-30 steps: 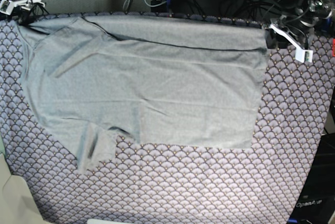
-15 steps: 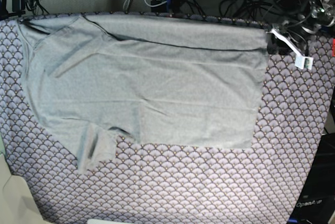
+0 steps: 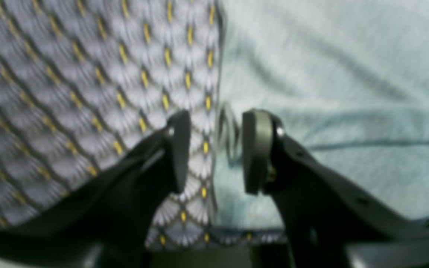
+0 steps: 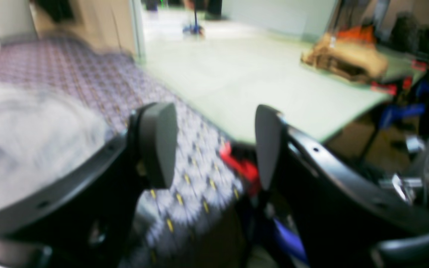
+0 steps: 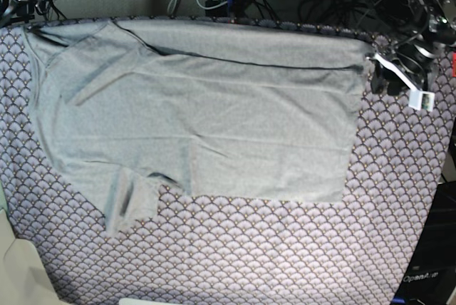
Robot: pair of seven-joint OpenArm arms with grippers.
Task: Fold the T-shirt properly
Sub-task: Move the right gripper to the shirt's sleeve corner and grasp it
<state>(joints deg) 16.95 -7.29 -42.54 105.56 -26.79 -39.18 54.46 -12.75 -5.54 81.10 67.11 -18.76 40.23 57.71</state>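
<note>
One T-shirt (image 5: 199, 112) — light heather-grey, thin, short-sleeved, dark neckline trim — is lying flat with soft wrinkles across the far half of the purple scallop-patterned cloth (image 5: 285, 248), reaching its far edge. Left gripper (image 3: 214, 150) is hovering with jaws parted, empty, straddling the shirt's far right side edge. Right gripper (image 4: 214, 145) is standing spread, empty, off the far left corner.

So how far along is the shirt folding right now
Done: one fold, the T-shirt lying doubled along its far edge on the table cloth. In hand: nothing; the left gripper straddles the shirt's edge with fingers apart, the right gripper is open over the table's corner. Left: the sleeve and further folds.
</note>
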